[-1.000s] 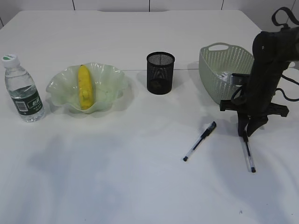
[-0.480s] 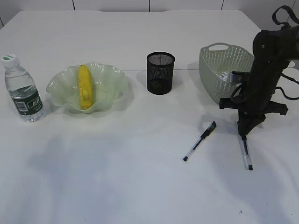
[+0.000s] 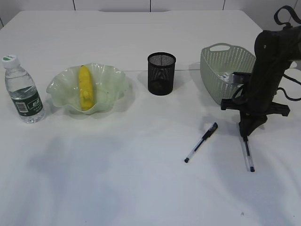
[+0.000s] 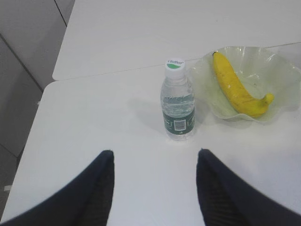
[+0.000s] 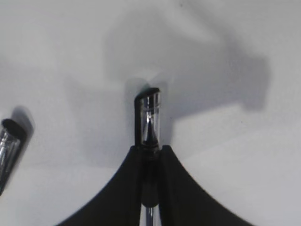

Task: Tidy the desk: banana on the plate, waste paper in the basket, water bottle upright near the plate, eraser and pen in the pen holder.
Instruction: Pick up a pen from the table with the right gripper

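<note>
Two pens lie on the white worktop [image 3: 141, 188]: the free pen [image 3: 201, 142] slants between the holder and the right arm, and the held pen [image 3: 247, 154] lies just right of it, its upper end between the tips of the right pincer [image 3: 245, 134]. In the right wrist view those jaws are pressed together on the black grip section, with the capped end sticking out past them and the other pen's end at the left edge.

There is one banana [image 3: 84, 87], lying in the one wavy green plate [image 3: 59, 84]; one bottle [image 3: 22, 89], upright just left of the plate; one black mesh holder [image 3: 161, 73] at the middle; and one pale green basket [image 3: 216, 70] to the right, partly hidden by the right arm, with something pale inside that cannot be made out.

The left pincer [image 4: 154, 186] hangs above the worktop near the bottle, jaws well apart and holding nothing.

The bottle's dark green label carries print too small to read; its cap is white with green.
</note>
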`<action>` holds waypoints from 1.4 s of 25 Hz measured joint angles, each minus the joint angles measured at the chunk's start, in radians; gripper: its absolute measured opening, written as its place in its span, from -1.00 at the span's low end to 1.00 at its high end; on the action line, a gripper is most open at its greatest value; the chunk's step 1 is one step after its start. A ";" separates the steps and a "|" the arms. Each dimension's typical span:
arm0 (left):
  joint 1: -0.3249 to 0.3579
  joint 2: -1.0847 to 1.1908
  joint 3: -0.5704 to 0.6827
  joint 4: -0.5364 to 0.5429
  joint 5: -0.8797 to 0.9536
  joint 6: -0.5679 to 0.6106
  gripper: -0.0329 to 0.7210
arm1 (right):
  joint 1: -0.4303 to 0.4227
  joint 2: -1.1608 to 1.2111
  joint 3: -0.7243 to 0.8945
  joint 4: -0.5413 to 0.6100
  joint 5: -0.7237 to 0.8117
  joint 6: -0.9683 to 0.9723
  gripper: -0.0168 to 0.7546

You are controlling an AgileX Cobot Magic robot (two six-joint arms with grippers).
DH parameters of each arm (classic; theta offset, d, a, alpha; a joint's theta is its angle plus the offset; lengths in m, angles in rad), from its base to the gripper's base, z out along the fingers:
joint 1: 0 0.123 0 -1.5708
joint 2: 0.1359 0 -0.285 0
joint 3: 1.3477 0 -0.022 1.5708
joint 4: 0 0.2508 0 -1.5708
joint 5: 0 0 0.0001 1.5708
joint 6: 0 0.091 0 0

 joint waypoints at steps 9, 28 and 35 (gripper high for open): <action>0.000 0.000 0.000 0.000 0.001 0.000 0.13 | 0.000 0.000 0.000 0.017 0.037 0.000 -0.82; 0.000 0.000 0.000 0.002 0.004 0.000 0.13 | 0.081 0.000 -0.125 0.023 0.062 -0.007 -0.82; 0.000 0.000 0.000 0.002 0.004 0.000 0.13 | 0.083 0.000 -0.207 0.023 0.088 -0.007 -0.82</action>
